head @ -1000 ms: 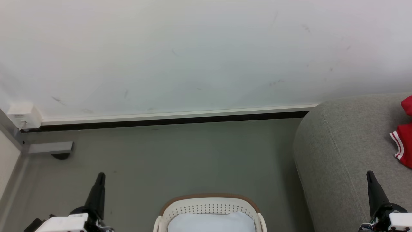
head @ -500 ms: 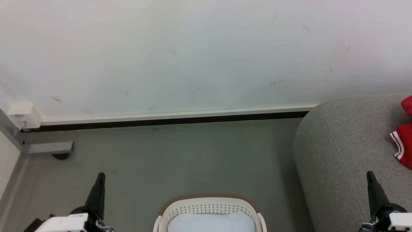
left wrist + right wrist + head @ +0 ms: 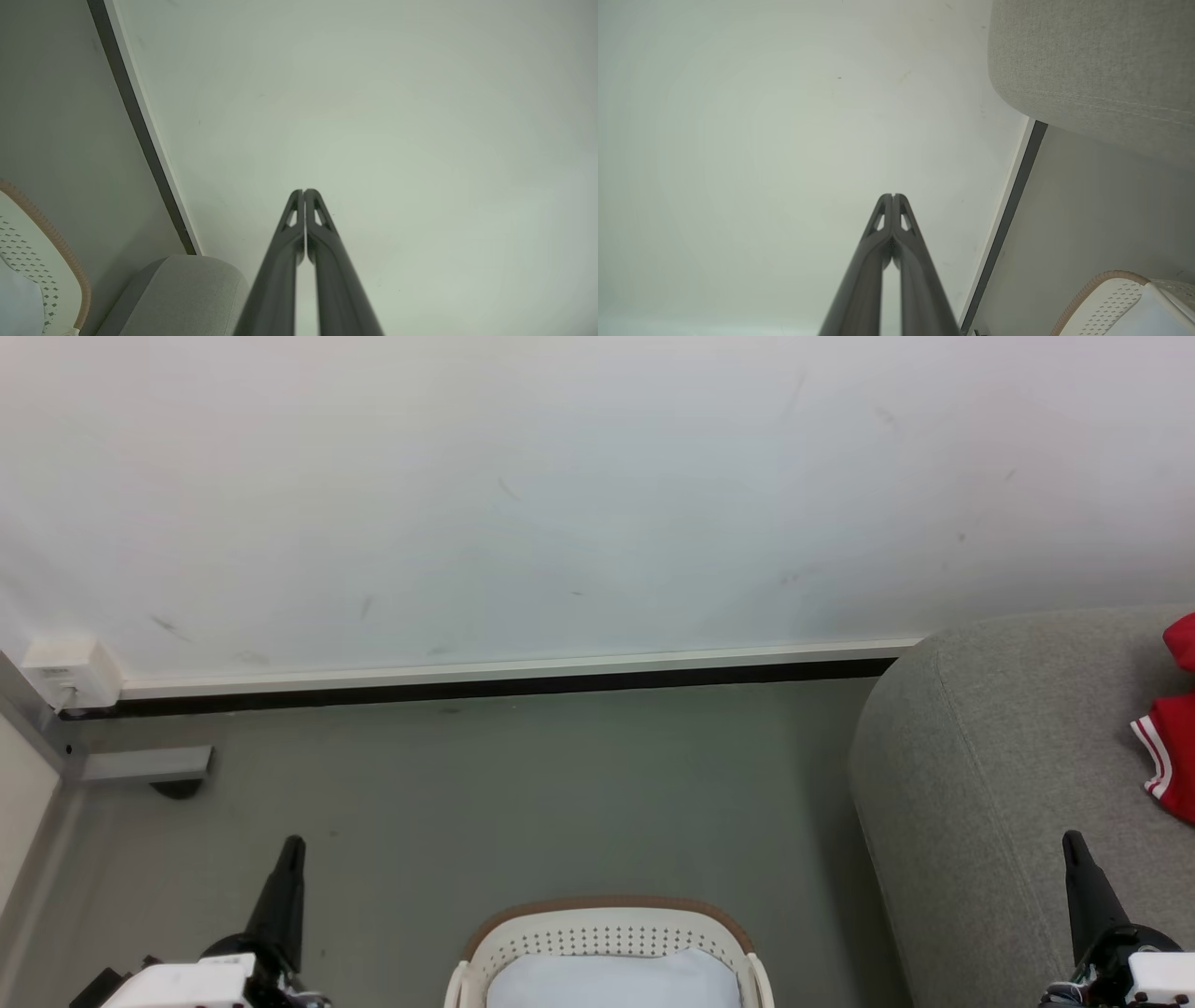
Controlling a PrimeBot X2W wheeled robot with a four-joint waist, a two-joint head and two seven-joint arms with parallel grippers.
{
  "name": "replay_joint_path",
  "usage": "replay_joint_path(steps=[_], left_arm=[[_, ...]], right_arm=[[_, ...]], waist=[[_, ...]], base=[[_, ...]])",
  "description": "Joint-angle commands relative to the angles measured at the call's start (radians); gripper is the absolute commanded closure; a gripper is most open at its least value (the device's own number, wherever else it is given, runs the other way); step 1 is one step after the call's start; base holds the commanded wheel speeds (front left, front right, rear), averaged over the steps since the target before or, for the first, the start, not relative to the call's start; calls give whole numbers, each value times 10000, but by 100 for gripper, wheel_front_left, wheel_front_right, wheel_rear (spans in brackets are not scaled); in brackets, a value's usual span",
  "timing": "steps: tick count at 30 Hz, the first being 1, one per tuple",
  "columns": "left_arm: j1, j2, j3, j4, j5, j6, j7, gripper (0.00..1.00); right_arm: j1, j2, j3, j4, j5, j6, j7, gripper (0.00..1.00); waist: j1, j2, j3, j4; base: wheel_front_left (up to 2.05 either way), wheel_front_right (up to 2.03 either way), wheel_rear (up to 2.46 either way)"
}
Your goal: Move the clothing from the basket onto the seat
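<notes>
Lower left of the head view: left gripper (image 3: 292, 847), dark fingers pointing up the frame, pressed tip to tip in the left wrist view with nothing between them. Lower right: right gripper (image 3: 1074, 845), likewise clenched on nothing (tips meeting in the right wrist view, a thin slit further down the fingers), overlapping the seat (image 3: 980, 775) in the frame. Bottom centre: the basket (image 3: 607, 907), white with perforated wall and brown rim, cut off by the lower edge, standing on the grey floor (image 3: 523, 784) between the two grippers and apart from both. Inside it, a plain white pad (image 3: 611, 980). Right side of the frame: the seat again, rounded grey upholstery with a stitched seam, near the basket with a strip of floor between. On it, at the far right edge: the clothing (image 3: 1178, 756), red with a white-striped cuff, partly cropped. Upper half: pale wall (image 3: 560, 495), dark skirting strip (image 3: 485, 686) along its foot. Far left, mid-height: small white box (image 3: 70, 670) against the wall.
</notes>
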State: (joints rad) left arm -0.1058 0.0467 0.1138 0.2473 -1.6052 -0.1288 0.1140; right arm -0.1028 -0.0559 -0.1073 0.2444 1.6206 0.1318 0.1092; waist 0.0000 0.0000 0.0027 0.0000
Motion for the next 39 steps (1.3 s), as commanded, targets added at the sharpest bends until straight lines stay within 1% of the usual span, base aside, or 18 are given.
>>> replay_joint_path(steps=[1,39], left_arm=[[-91,68,6,-25,-140,-45,40,100],[-91,69,6,-24,-140,-46,39,100]], right_arm=[[-116,13,-45,0,-62,-21,34,100],[-118,29,-72,2,-89,-21,41,100]], waist=[[0,0,0,0],[0,0,0,0]], base=[[0,0,0],[0,0,0]])
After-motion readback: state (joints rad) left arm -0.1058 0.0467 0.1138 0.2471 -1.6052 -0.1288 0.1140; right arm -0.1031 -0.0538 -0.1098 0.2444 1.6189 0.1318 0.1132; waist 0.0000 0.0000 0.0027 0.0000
